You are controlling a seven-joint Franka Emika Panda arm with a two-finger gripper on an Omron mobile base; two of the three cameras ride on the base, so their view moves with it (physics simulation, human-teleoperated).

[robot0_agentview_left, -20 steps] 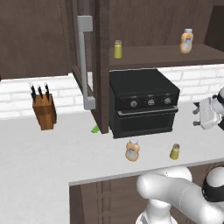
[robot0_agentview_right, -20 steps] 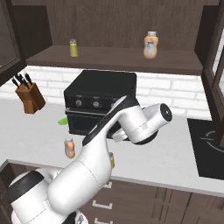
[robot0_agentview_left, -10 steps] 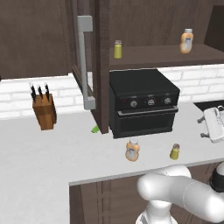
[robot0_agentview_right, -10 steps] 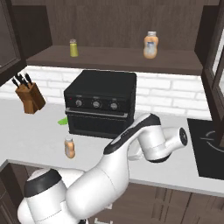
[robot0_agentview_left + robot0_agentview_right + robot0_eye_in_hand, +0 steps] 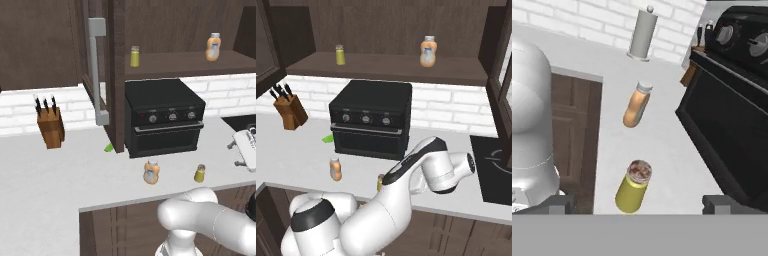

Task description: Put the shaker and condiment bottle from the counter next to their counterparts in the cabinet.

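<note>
Shaker (image 5: 200,173) and condiment bottle (image 5: 151,171) stand upright on the counter (image 5: 60,175) in the left base view, near each other in front of the black oven (image 5: 164,119), bottle to the left. Above, the open cabinet (image 5: 195,62) shelf carries the matching shaker (image 5: 134,56) at its left end and the matching orange bottle (image 5: 213,46) well apart at its right. Knife block (image 5: 50,126) sits far left on the counter. Gripper (image 5: 246,149) hangs at the right edge, beside the oven.

Right base view: condiment bottle (image 5: 335,168) on the counter before the oven; shaker (image 5: 379,183) is mostly hidden behind the arm. Both counterparts sit on the shelf.

Hand view: fingertips (image 5: 559,202) are spread wide, gripping nothing. Shaker (image 5: 633,186) lies between them, bottle (image 5: 636,104) beyond, oven door at right.
</note>
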